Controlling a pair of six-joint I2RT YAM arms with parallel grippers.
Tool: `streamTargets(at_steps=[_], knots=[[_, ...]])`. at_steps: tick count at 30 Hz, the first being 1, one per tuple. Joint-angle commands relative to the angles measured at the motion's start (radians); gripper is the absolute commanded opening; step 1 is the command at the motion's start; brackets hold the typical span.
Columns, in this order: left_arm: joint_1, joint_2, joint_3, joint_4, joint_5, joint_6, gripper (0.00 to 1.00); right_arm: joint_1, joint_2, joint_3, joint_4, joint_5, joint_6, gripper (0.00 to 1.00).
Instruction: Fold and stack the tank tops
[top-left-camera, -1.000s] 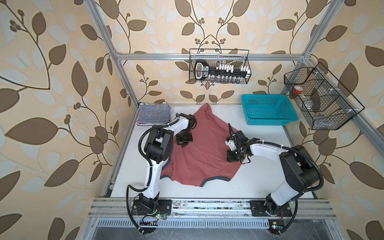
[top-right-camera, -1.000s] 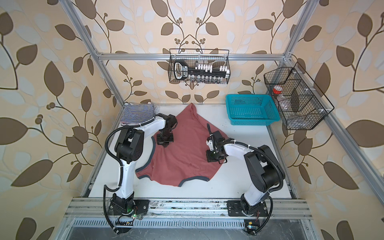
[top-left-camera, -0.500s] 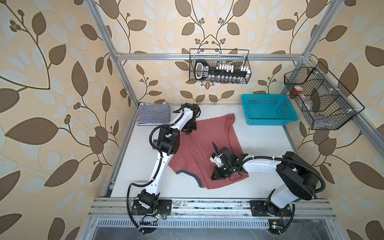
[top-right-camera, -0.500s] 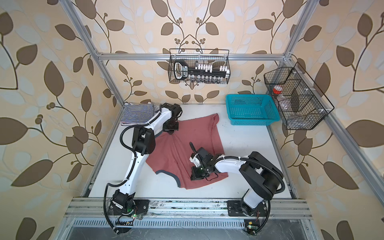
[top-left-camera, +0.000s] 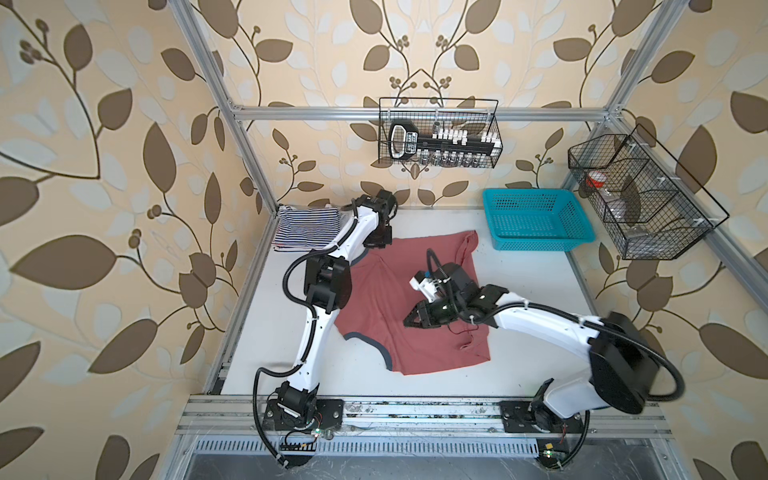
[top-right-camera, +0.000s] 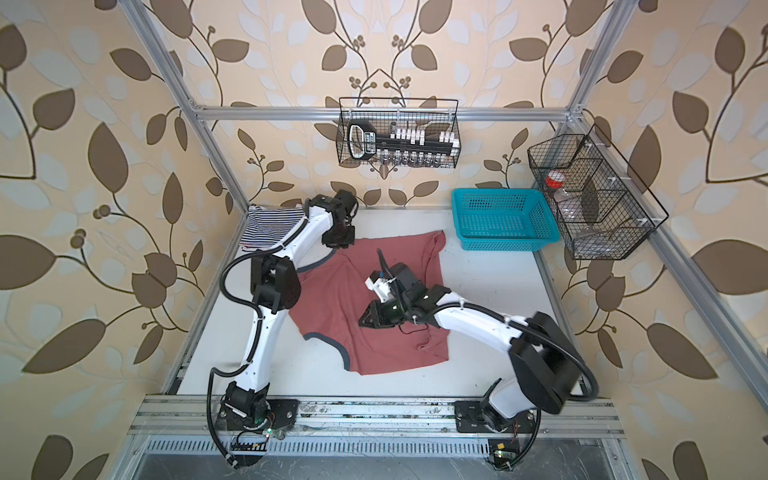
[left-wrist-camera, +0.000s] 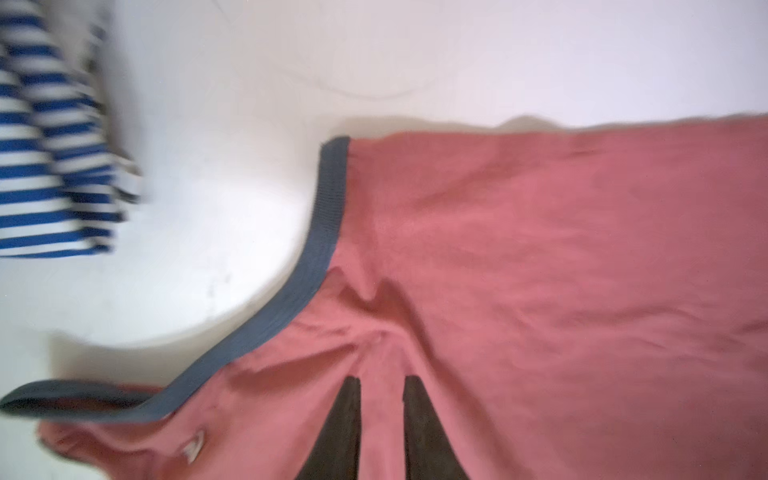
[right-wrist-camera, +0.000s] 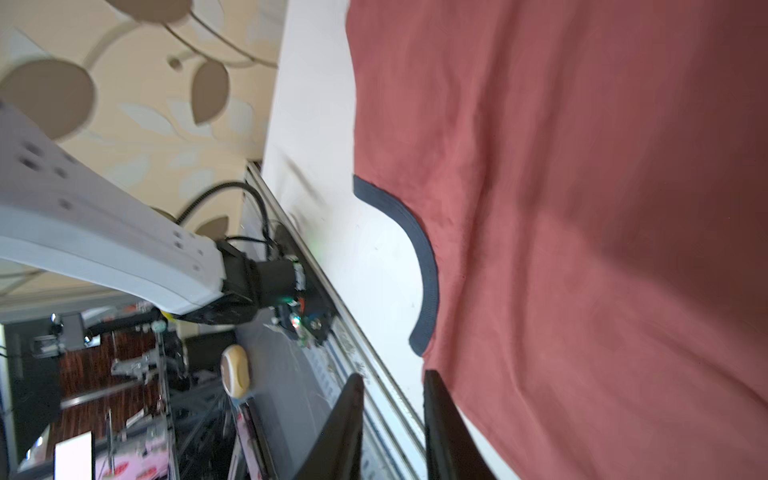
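Observation:
The dusty red tank top (top-left-camera: 390, 286) with dark trim lies spread out and rumpled mid-table, and shows in both top views (top-right-camera: 332, 299). My left gripper (top-left-camera: 376, 246) points down at its far left corner. In the left wrist view its fingertips (left-wrist-camera: 382, 380) stand slightly apart over creased red cloth (left-wrist-camera: 540, 249), open. My right gripper (top-left-camera: 405, 323) hovers above the shirt's middle, tilted to the left. It is open (right-wrist-camera: 392, 376) with nothing between its fingers, beside the trimmed armhole (right-wrist-camera: 428, 266). A folded navy-and-white striped tank top (top-left-camera: 305, 226) rests in the far left corner.
A turquoise basket (top-left-camera: 536, 226) stands at the far right of the table. Black wire baskets hang on the back wall (top-left-camera: 440, 133) and the right wall (top-left-camera: 640, 199). The metal rail (top-left-camera: 415, 409) with both arm bases runs along the front edge.
The red top was turned and is still spread out. My left gripper moved to the far left, my right swept to the left and rose. Both sets of jaws have parted.

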Motion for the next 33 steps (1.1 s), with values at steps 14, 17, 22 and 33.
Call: streamTargets(at_steps=[14, 17, 22, 33], knots=[[-0.215, -0.416, -0.835, 0.113, 0.02, -0.184, 0.1, -0.125, -0.252, -0.161, -0.568, 0.351, -0.154, 0.47], [-0.225, -0.414, -0.918, 0.156, 0.028, -0.203, 0.1, -0.105, -0.233, -0.172, -0.562, 0.371, -0.144, 0.48], [-0.225, -0.401, -1.003, 0.193, 0.032, -0.226, 0.1, -0.096, -0.175, -0.191, -0.518, 0.382, -0.134, 0.5], [-0.226, -0.358, -1.089, 0.242, 0.021, -0.242, 0.1, -0.091, -0.021, -0.194, -0.431, 0.435, -0.115, 0.44]])
